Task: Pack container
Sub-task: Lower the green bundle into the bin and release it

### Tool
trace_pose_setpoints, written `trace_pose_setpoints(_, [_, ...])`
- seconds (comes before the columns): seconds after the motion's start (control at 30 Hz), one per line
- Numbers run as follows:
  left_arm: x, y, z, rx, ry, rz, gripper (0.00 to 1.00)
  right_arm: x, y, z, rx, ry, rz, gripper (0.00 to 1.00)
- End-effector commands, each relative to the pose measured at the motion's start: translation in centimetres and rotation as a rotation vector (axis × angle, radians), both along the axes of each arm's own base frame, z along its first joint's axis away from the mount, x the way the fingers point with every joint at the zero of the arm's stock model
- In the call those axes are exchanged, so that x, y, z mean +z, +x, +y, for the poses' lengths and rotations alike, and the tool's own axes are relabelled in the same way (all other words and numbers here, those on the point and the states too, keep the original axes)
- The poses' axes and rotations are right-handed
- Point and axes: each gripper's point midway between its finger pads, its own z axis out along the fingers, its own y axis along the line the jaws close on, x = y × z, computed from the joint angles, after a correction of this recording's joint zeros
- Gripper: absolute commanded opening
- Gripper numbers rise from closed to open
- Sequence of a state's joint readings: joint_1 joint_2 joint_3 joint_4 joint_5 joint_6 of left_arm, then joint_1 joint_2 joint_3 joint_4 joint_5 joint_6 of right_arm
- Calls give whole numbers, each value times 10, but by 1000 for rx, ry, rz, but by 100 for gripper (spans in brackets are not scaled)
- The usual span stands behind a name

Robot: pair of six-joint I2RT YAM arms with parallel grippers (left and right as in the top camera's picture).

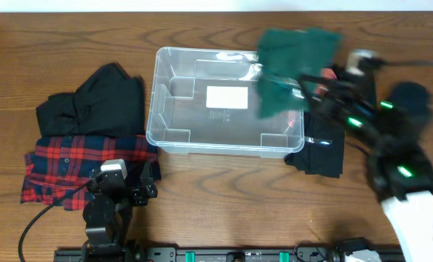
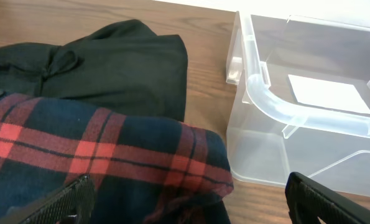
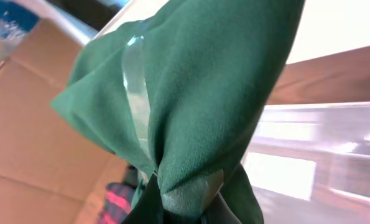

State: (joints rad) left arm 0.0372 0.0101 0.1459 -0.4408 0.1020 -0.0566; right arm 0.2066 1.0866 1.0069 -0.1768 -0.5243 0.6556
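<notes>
One container (image 1: pixel 174 116), open upward, long axis left-right

the overhead camera looks straight down on the whole bench (image 1: pixel 216 196) from well above. the left wrist camera sits low and close over the plaid cloth (image 2: pixel 97 155), facing across it to a corner of the container (image 2: pixel 278 118). the right wrist camera is hard against the green cloth (image 3: pixel 203 93), which fills much of it, with the container blurred behind. all three views take in the container.
</notes>
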Motion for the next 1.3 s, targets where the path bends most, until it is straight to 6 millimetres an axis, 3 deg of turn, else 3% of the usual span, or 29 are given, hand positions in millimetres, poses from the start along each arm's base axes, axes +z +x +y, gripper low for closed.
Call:
trace_pose_setpoints(0.0, [-7,0,-2,-7,-11,11,98,-38,27,46,-13,50,139,1])
trace_pose_setpoints(0.07, [-7,0,-2,-7,-11,11,98,-66,43,76,19,52,190,1])
trace_pose_setpoints(0.3, [-7,0,-2,-7,-11,11,98,-153,89,144,52,119,397,1])
trace_pose_setpoints(0.47, [-7,0,-2,-7,-11,11,98,-187,100,195,143,176,449,1])
trace_pose_setpoints(0.53, [-7,0,-2,-7,-11,11,98,-199,100,206,165,171,474,1])
trace_pose_setpoints(0.57, [-7,0,-2,-7,-11,11,98,-204,99,208,168,165,485,5])
trace_pose_setpoints(0.6, [-7,0,-2,-7,-11,11,98,-209,98,207,165,160,503,26])
trace_pose_setpoints(0.63, [-7,0,-2,-7,-11,11,98,-211,97,207,164,152,512,35])
trace_pose_setpoints(0.73, [-7,0,-2,-7,-11,11,98,-206,96,202,187,123,484,38])
trace_pose_setpoints(0.87, [-7,0,-2,-7,-11,11,98,-187,87,187,207,38,444,45])
trace_pose_setpoints(1.0, [-7,0,-2,-7,-11,11,98,-152,81,141,133,-120,358,50])
trace_pose_setpoints(1.1, [-7,0,-2,-7,-11,11,98,-121,76,84,23,-225,317,56])
trace_pose_setpoints(1.27, [-7,0,-2,-7,-11,11,98,-88,63,-37,-208,-351,321,70])
